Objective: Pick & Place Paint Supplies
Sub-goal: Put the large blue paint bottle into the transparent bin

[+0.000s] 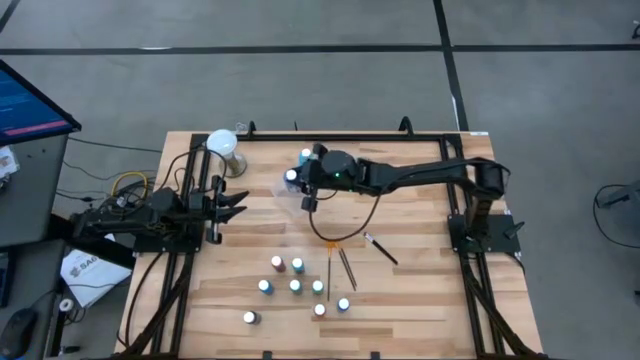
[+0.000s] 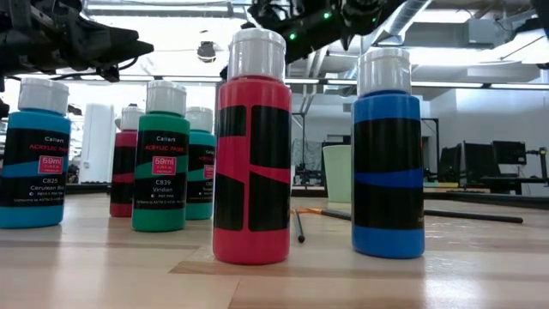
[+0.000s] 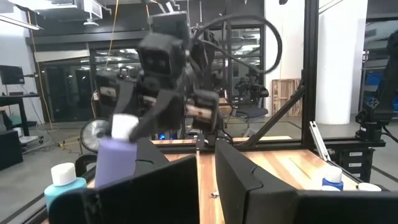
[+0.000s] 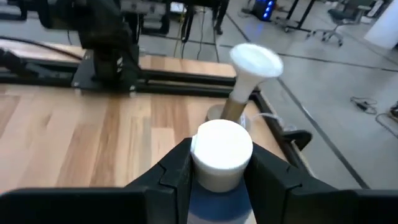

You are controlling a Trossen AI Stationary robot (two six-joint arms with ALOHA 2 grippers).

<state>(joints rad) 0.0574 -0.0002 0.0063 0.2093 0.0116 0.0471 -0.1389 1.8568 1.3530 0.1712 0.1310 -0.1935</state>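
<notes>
My right gripper reaches from the table's right toward the far middle, shut on a purple paint bottle with a white cap. A teal bottle stands upright just beyond it. Several small white-capped bottles stand upright on the near middle of the table. Three thin dark brushes lie flat to their right, one of them orange-tipped. My left gripper waits shut at the table's left, touching nothing. My right gripper pinches the purple bottle between its two fingers at the lower edge of the cap and the shoulder below it. The fingers come almost level from the table's right, tipped slightly down. The bottle stands nearly upright. My left fingers hide its bottom.
A white mushroom-shaped lamp stands at the far left corner, close to the held bottle's path. A pale green cup shows far back in the low view. Black frame rails run along both sides. Bare wood lies between the bottles and my left gripper.
</notes>
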